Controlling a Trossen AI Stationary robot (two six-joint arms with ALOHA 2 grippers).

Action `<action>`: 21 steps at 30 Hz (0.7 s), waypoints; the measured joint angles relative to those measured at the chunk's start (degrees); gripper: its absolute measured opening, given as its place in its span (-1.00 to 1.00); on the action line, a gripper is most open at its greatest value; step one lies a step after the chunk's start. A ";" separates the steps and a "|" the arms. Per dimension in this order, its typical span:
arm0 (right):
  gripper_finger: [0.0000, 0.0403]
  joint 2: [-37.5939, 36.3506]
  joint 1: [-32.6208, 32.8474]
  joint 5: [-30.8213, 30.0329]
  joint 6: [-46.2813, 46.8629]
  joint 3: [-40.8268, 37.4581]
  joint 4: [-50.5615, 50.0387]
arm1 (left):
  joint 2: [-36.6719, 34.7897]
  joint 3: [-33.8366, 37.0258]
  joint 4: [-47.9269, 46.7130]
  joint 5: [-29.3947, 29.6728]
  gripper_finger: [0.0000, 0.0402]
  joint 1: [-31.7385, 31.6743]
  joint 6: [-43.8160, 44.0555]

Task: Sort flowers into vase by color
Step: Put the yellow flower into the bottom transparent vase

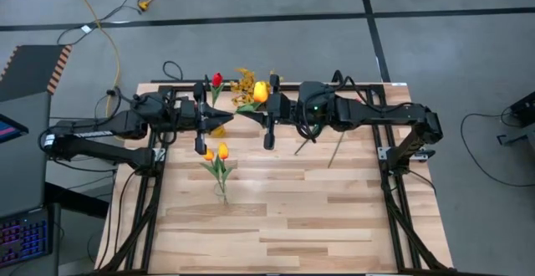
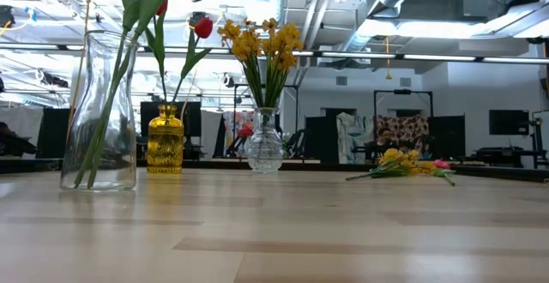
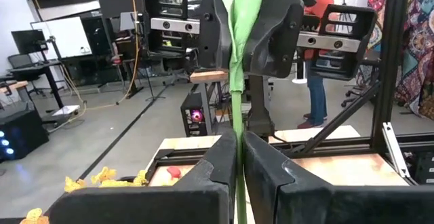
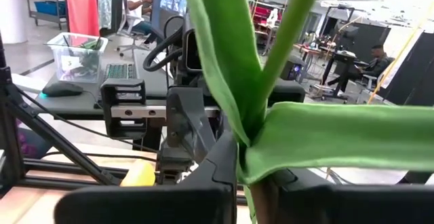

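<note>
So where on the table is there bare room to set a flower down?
The wooden table is bare across its near half, below the clear vase. The far edge is crowded: both grippers, left and right, red tulip, loose yellow flowers.

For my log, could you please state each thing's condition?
Left gripper: jaws shut on green flower stem.
Right gripper: jaws shut on leafy green stem.
Tall clear glass vase: upright, holding stems.
Amber glass vase: upright, holding red tulips.
Round clear glass vase: upright, holding mustard-yellow blossoms.
Loose flowers: lying flat.
</note>
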State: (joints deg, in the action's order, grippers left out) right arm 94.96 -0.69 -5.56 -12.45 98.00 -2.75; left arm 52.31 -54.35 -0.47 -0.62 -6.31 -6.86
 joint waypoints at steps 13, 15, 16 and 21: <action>-0.78 0.00 1.46 -0.57 -0.26 0.00 -0.02 | -1.36 0.00 -0.70 -0.35 -0.42 0.02 1.62; -0.78 0.00 1.61 -0.64 -1.25 0.00 -0.06 | -2.24 0.00 -1.41 -0.42 -0.33 0.02 1.67; -0.78 -0.04 1.80 -1.30 -2.05 0.00 -0.06 | -2.91 0.00 -2.50 -0.42 -0.29 0.02 1.71; -0.78 -1.02 3.06 -8.06 -4.57 0.00 -0.33 | -7.33 0.00 -7.99 -0.39 -0.15 0.02 1.73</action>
State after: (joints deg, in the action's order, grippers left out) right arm 93.94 2.37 -13.62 -17.02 98.00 -3.08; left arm 44.98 -54.35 -8.46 -1.02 -6.28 -5.13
